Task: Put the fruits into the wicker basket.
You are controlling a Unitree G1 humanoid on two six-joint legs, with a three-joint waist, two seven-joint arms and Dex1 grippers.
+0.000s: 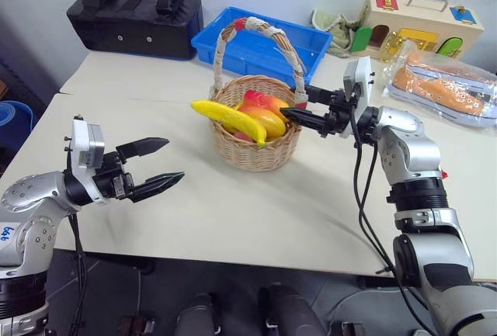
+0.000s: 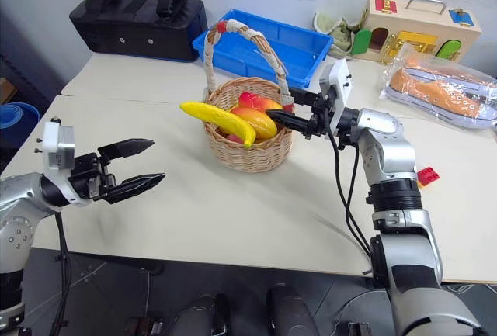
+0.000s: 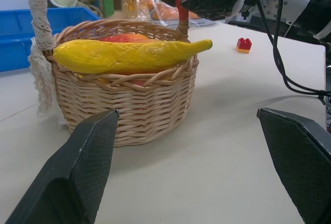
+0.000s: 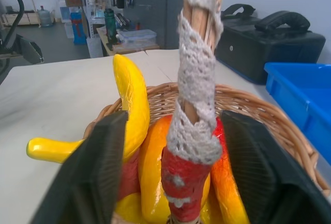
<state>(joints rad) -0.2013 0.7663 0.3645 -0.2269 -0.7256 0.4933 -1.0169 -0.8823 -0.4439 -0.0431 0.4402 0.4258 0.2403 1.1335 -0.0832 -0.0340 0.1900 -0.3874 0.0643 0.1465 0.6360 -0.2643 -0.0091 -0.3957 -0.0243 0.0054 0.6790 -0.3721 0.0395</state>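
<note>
the basket stands near the middle of the desk, just in front of the blue tray at the far edge. the banana lies across the basket's rim, one end jutting out over the left side, and both mangoes sit inside beneath it. the right gripper is at the right foot of the basket's handle; its fingers stand on either side of the handle, part open, with a gap on each side, so they are not clamped on it. the left gripper hovers wide open and empty over the desk's near left part, well apart from the basket. a red brick lies near the right edge
</note>
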